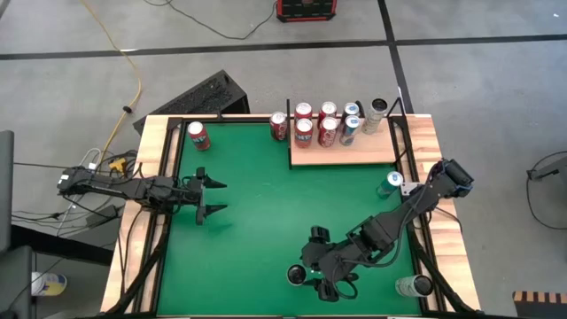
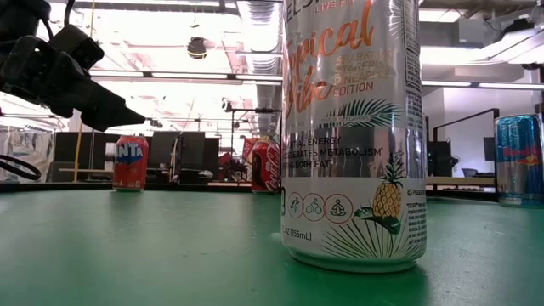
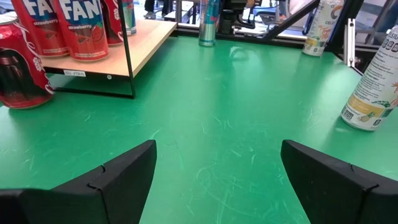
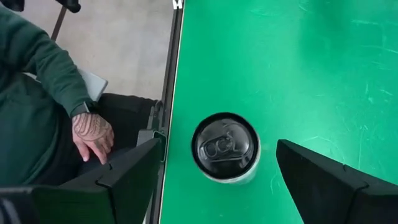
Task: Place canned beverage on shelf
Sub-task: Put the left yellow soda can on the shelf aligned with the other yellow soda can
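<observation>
From above, you see your right claw spread open near the front edge of the green counter, poised over a silver can that stands upright there. The right wrist view confirms it: the can sits between the two dark fingers with clear gaps on both sides, so nothing is gripped. That same view alone shows you a person's hand resting on a lap just past the counter's edge.

The low view gives you what the others cannot: the can's label, with a pineapple drawing, filling much of the picture.

Your left claw hangs open over the left side of the counter, holding nothing. Its wrist view looks across to the shelf, where red cans stand on the pale board, and to one red can on the counter just beside it.

The high view shows the shelf at the far right of the counter, with a row of cans along its back. Another red can stands alone at the far left corner, a blue can just in front of the shelf, and one more silver can at the near right rail.
</observation>
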`<state>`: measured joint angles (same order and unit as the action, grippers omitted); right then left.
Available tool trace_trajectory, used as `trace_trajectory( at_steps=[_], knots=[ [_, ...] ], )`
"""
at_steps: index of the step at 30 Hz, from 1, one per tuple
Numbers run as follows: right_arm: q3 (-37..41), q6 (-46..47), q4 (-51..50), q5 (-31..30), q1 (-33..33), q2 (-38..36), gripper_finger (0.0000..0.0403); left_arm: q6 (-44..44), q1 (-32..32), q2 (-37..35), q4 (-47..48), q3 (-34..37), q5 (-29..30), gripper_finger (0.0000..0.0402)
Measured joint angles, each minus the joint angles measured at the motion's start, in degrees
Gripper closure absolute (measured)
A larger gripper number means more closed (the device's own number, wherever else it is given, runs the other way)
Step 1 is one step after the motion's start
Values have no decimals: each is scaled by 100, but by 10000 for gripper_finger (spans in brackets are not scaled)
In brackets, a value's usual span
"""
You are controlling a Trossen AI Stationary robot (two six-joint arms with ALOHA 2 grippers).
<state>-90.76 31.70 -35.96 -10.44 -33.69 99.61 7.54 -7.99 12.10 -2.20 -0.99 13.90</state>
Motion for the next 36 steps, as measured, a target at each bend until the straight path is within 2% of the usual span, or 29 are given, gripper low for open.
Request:
trace_trajectory(
  at_steps=[8,18,36],
  knots=[
    [-13,-13,107,-20,44,175,58,0,0,0,0,0,1,72],
    [-14,-486,226,69,72,482,58,-1,-2,34,0,0,-1,72],
    [-4,-682,210,-812,-231,474,58,-1,-1,39,0,0,1,72]
  ],
)
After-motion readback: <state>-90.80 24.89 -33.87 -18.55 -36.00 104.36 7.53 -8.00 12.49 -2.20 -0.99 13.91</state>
